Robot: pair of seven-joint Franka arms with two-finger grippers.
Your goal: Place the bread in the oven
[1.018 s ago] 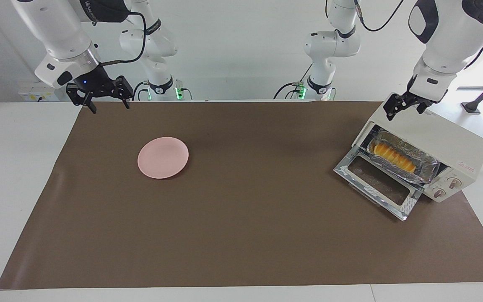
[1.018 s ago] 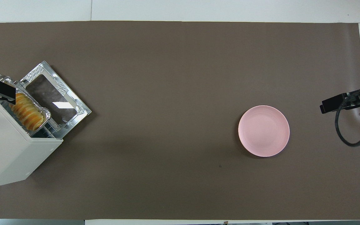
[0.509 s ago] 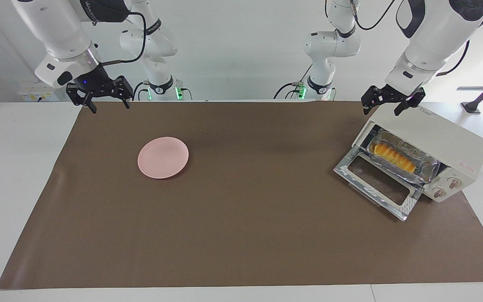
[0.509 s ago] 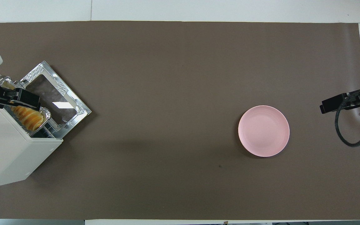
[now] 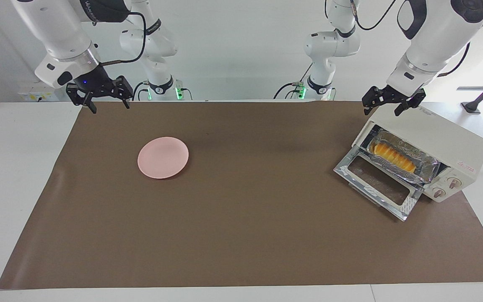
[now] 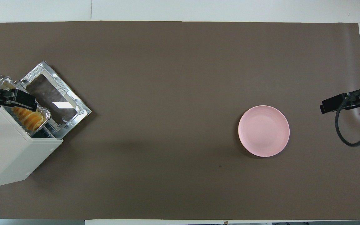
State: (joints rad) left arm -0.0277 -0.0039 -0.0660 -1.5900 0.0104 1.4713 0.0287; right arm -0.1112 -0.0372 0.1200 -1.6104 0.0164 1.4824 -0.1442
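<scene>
The bread is a loaf of yellow-orange slices lying in a crinkled foil tray inside the cream-white oven. The oven's glass door hangs open, flat toward the table's middle. From overhead the bread shows in the oven's mouth, partly covered by my left gripper. My left gripper hangs open and empty just above the oven's top corner by the door opening. My right gripper waits open and empty over the mat's edge at the right arm's end.
A round pink plate lies bare on the brown mat, toward the right arm's end. The oven stands at an angle at the left arm's end, its power cord running off the table's edge.
My left gripper has swung from over the oven's top toward its door-side corner and turned, then nearly stopped. Bread, tray, plate and right arm have not moved.
</scene>
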